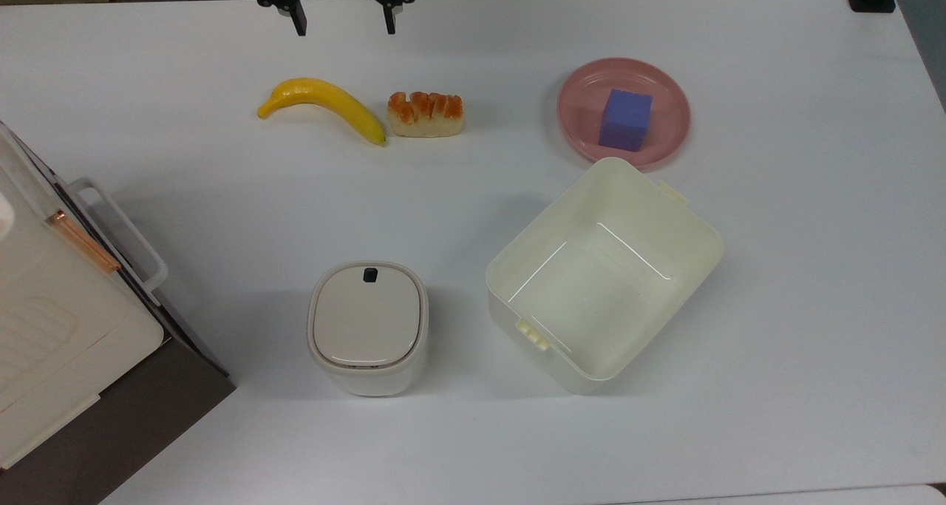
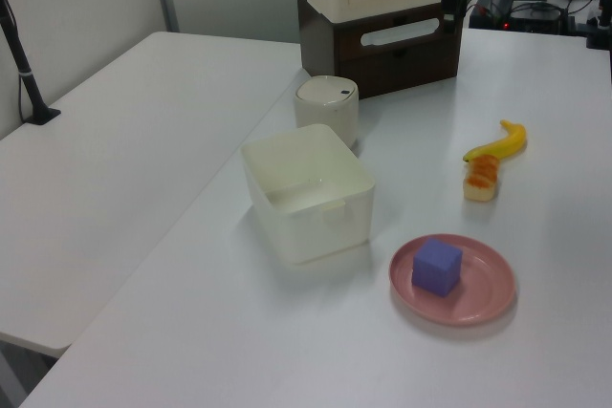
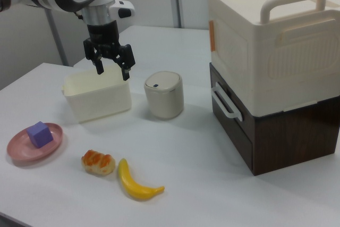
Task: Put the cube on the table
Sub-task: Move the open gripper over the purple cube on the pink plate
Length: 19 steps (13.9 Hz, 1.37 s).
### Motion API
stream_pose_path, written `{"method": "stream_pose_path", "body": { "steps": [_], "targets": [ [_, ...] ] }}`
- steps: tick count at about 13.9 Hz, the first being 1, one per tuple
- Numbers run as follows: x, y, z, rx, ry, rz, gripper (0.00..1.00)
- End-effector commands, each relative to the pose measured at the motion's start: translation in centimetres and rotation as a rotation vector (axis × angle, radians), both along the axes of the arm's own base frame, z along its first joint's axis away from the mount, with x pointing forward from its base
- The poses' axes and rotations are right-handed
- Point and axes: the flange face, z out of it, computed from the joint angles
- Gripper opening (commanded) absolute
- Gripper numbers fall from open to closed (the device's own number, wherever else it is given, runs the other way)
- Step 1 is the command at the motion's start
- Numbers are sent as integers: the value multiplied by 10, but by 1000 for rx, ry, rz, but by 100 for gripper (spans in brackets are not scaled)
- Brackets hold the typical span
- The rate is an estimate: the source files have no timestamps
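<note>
No legible labels or writing on anything. Gripper (image 3: 112, 71) hangs in the air with fingers spread wide, holding nothing, touching nothing; in the top view it sits at the far edge of the table (image 1: 813, 268), beyond the banana (image 1: 325, 106). Cube (image 1: 625, 119) rests on the pink plate (image 1: 672, 120), just beside the cream bin (image 1: 687, 268), well apart from the gripper.

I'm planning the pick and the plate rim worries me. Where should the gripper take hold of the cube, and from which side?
Probably from straight above: the cube sits flat on the pink plate, whose raised rim would likely block a low side approach. Close the open gripper on two opposite vertical faces, about mid-height; they look flat and parallel, and nothing else stands on the plate.
</note>
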Motion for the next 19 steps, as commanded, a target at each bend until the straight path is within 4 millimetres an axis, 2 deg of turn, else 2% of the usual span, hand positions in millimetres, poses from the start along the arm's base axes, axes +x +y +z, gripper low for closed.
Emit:
{"method": "stream_pose_path", "body": {
  "steps": [1,4,5,6,8,10,11,12,13,15,16,19],
  "targets": [
    [-9,3,2,9,3,24,100],
    [-8,9,2,9,2,-2,100],
    [-7,28,-1,10,2,-29,100],
    [-7,37,-4,9,9,-32,100],
    [-9,69,-10,10,25,15,100],
    [-16,124,-30,7,64,110,100],
    [-19,142,-37,3,77,126,100],
    [-23,172,-46,1,79,125,100],
    [-28,194,-55,0,73,119,100],
    [-37,231,-69,-19,50,105,100],
    [-41,255,-85,-43,57,103,100],
    [-46,296,-120,-71,88,113,100]
  ]
}}
